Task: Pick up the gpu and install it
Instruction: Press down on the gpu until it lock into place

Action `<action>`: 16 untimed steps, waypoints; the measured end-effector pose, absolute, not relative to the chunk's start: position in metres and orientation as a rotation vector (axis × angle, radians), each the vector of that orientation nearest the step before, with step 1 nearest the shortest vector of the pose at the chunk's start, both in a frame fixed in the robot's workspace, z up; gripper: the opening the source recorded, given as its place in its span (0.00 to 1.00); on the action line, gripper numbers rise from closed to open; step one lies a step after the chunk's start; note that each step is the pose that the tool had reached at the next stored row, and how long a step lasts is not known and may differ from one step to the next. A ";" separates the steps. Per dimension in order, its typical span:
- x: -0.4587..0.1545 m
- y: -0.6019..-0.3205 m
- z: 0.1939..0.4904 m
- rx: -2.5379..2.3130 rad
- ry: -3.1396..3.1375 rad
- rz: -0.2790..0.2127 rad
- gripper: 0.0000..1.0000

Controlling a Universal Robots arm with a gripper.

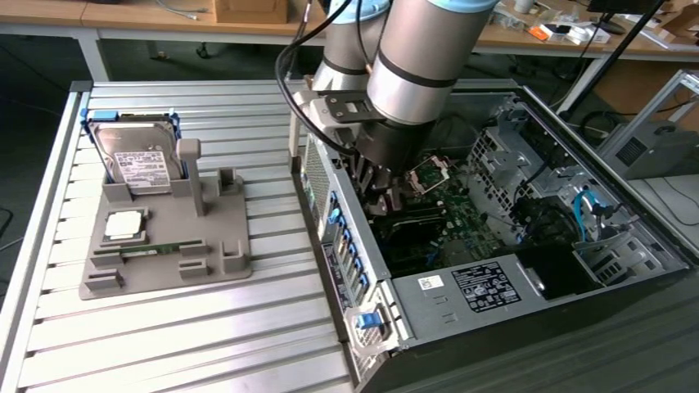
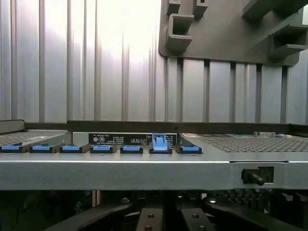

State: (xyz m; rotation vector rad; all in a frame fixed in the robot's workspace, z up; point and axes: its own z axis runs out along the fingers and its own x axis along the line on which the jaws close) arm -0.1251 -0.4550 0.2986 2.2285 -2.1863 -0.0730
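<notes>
The tool (image 1: 385, 192) is closed tight, reaching down inside the open computer case (image 1: 437, 299) over the motherboard (image 1: 459, 209). The gpu cannot be made out there. Seating a card well means keeping it square to its slot and pressing evenly

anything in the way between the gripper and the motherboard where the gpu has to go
Nothing visible does. The gripper is down inside the open case, close over the motherboard. The arm hides the spot right under the gripper, so that part cannot be checked.
</notes>
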 end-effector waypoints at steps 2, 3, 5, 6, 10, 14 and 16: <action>-0.127 -0.455 0.299 2.227 -2.187 -0.073 0.10; -0.127 -0.455 0.299 2.227 -2.187 -0.073 0.10; -0.127 -0.455 0.299 2.228 -2.187 -0.073 0.10; -0.126 -0.455 0.299 2.227 -2.186 -0.074 0.10; -0.114 -0.456 0.298 2.222 -2.182 -0.083 0.10; -0.101 -0.456 0.298 2.217 -2.177 -0.095 0.10; -0.095 -0.456 0.297 2.213 -2.173 -0.102 0.10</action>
